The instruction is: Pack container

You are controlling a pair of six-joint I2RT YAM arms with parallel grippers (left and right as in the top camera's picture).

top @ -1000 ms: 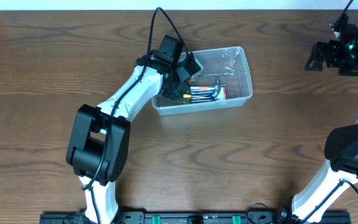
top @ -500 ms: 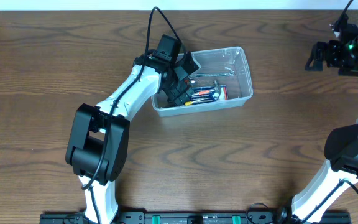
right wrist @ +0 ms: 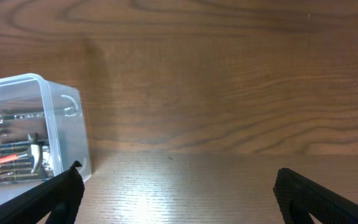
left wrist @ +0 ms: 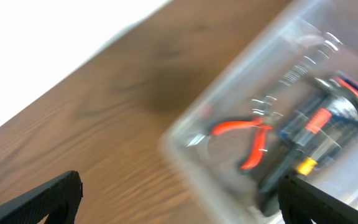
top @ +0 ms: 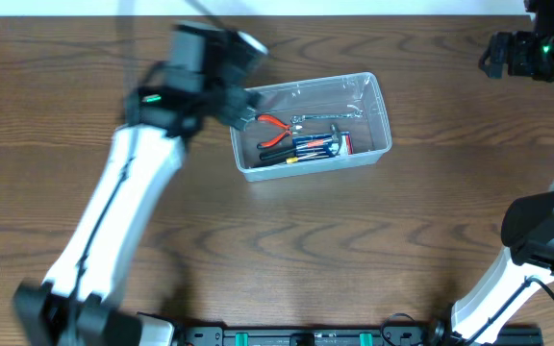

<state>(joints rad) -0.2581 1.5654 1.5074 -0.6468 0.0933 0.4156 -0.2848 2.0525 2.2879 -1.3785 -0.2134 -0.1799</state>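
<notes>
The container [top: 359, 94], a clear plastic tub, stands on the wooden table right of centre. Inside lie red-handled pliers [top: 275, 125], a silver wrench [top: 327, 116], and dark tools with blue, orange and yellow parts [top: 315, 146]. My left gripper [top: 242, 104] is blurred by motion, just past the tub's left end; it is open and empty. In the left wrist view the left gripper [left wrist: 182, 205] hangs above the container's near corner [left wrist: 182, 140], with the pliers [left wrist: 247, 134] beyond it. My right gripper [top: 491, 58] is far off at the top right, open and empty. The right wrist view shows the right gripper [right wrist: 179, 199] over bare wood and the container [right wrist: 64, 124] at the left.
The wooden table [top: 402, 240] ends at its far edge [top: 402, 13], close behind the right gripper. The left arm [top: 113, 221] slants across the left half of the table. The right arm's base [top: 541, 235] stands at the near edge.
The left gripper opened, leaving the red pliers in the container, and swung up and left out of it. The right gripper shifted slightly toward the far edge.
</notes>
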